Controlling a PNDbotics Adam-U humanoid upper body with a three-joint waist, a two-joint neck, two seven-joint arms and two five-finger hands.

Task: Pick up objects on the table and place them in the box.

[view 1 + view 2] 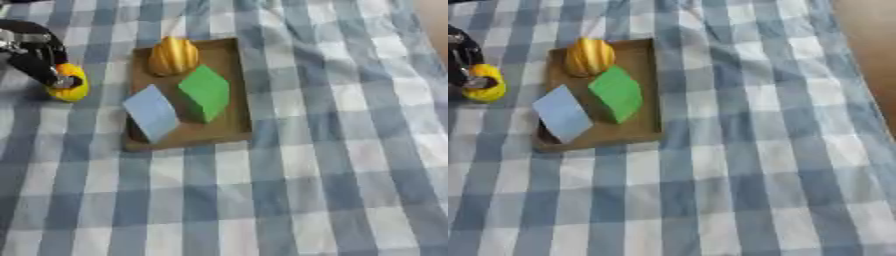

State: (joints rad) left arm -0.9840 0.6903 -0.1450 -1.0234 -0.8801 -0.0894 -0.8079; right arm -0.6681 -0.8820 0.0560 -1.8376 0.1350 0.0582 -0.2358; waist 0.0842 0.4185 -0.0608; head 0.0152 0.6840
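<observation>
Checked cloth (332,150): box (234,90) (three things inside), left hand (35,55) beside.

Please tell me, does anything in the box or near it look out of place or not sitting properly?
Yes. The blue block sits tilted at the near left corner of the box, overhanging its rim. The green block also rests on an edge, not flat. The yellow object is outside the box, at the left hand.

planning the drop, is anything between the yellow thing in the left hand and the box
Nothing visible stands between them. The left hand has its fingers on the yellow object, just left of the brown box, with only bare checked cloth between. Inside, the orange ridged object, green block and blue block leave little free floor.
</observation>
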